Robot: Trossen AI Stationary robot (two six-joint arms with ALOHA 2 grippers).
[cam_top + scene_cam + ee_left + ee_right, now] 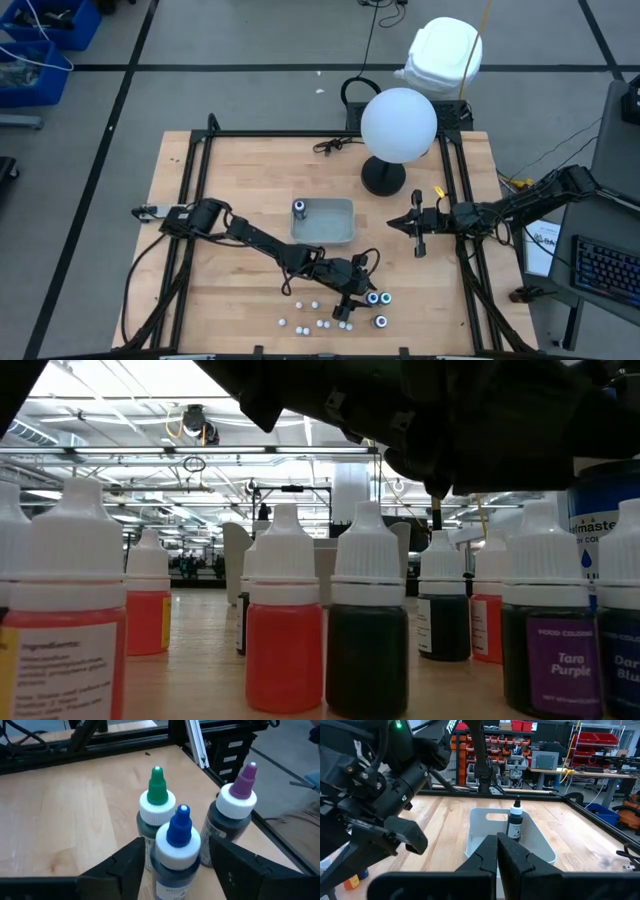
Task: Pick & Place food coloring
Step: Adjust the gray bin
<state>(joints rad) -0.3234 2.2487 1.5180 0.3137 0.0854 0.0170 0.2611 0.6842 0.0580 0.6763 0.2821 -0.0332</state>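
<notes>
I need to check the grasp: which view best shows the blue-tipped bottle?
The left wrist view: the blue-tipped bottle stands between the left gripper's open fingers. High view shows only a small dot. Low and right wrist views don't show it identifiably.

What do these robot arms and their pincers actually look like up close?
Both arms are dark, nearly black, built from slim jointed segments with thin black cables trailing from their bases. The left gripper ends in two broad, flat, matte black fingers with angular edges. The right gripper has the same dark wedge-shaped fingers. The left arm's casing looks rounded, with a small green light and white lettering.
</notes>
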